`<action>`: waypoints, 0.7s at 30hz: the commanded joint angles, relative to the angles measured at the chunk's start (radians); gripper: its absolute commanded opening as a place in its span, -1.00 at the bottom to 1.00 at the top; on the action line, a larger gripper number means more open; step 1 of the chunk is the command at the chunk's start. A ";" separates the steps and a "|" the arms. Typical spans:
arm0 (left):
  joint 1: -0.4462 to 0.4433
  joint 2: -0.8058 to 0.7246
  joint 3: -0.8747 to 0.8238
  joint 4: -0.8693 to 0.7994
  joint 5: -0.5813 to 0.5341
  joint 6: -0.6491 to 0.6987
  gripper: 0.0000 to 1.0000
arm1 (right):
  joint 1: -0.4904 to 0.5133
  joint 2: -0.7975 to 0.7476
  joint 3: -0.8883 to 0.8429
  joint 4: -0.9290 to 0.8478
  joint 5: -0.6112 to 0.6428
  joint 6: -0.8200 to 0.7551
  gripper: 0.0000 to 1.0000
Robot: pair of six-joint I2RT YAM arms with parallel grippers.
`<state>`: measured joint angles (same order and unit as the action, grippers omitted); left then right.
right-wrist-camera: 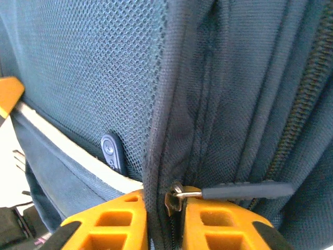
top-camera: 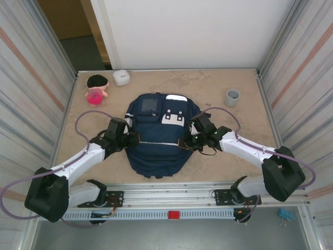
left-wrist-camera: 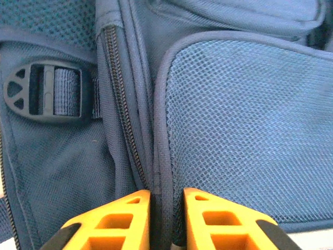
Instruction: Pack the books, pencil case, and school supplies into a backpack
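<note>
Here, the large navy blue fabric backpack lies flat between the two arms, with a gripper meeting each of its sides. The left gripper presses against the pack's left flank. In its wrist view its orange plastic fingers stand nearly together, pinching a rounded piping seam of the backpack that runs up between them. Just beyond and left of those fingers a dark zipper climbs away. Further left sits a black plastic strap buckle, and to the right spreads a blue mesh pocket.

The right gripper meets the opposite flank. Its orange fingers are likewise pressed close, clamping a piped edge of the backpack. A dark ribbed zipper pull tab lies right at the tip of the right-hand finger. Left of those fingers a thin white trim stripe slants across the fabric.

Well beyond both grippers, a grey cup, a small white rounded box and a pink-and-black doll stand apart from the pack on the sandy tabletop.
</note>
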<state>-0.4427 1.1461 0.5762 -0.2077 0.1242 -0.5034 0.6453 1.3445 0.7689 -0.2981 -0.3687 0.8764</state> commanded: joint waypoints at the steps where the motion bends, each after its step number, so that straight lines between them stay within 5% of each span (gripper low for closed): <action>1: -0.014 -0.053 -0.010 0.081 0.021 -0.053 -0.70 | -0.059 0.018 0.045 0.112 0.028 -0.060 -0.75; 15: 0.046 0.248 0.173 0.191 -0.126 0.063 -0.73 | -0.206 0.205 0.181 0.108 -0.047 -0.181 -0.82; 18: 0.048 0.233 0.168 0.170 -0.107 0.053 -0.33 | -0.199 0.183 0.173 0.082 -0.053 -0.183 -0.61; 21: 0.048 0.139 0.155 0.138 -0.129 0.032 0.22 | -0.210 0.147 0.214 -0.023 -0.012 -0.226 0.05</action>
<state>-0.4015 1.3708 0.7288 -0.0570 0.0425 -0.4683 0.4519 1.5349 0.9306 -0.2382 -0.4156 0.7044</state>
